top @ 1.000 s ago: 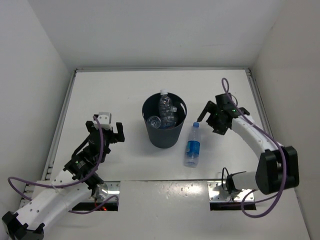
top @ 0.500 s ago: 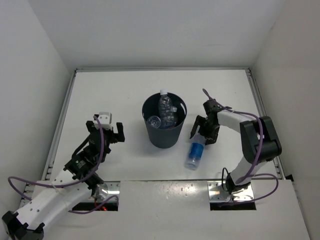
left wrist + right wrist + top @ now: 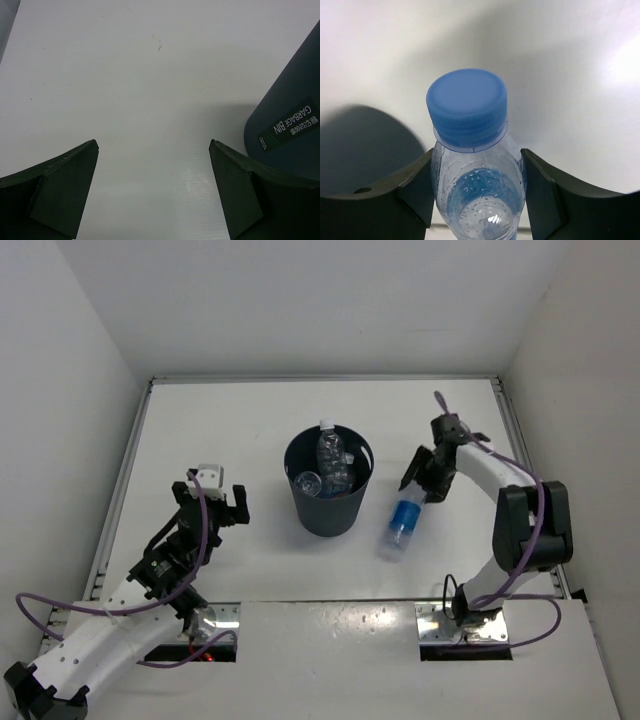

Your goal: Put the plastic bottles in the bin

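Nearest you, the left gripper [image 3: 212, 496] waits with fingers spread wide over the bare table [image 3: 230, 420]. Further out, your right gripper [image 3: 421, 487] pinches the blue-capped bottle [image 3: 404, 522] just below its cap, the bottle tilted right of the bin [image 3: 330, 512], where other bottles [image 3: 333, 465] already lie. This looks like the last pickup. Next, lift it clear, carry it left over the rim, then release.

The round plastic bin [image 3: 330, 512] is dark grey-black; its label [image 3: 290, 125] is black with white lettering and a green edge. At the bin's four o'clock, the clear plastic bottle [image 3: 403, 522] has a blue cap [image 3: 466, 105] and a blue label. The clear bottles inside the bin [image 3: 333, 468] show one white cap [image 3: 326, 424]. The table [image 3: 230, 420] is plain white. Purple cables [image 3: 205, 520] trail along the white arms [image 3: 100, 630].
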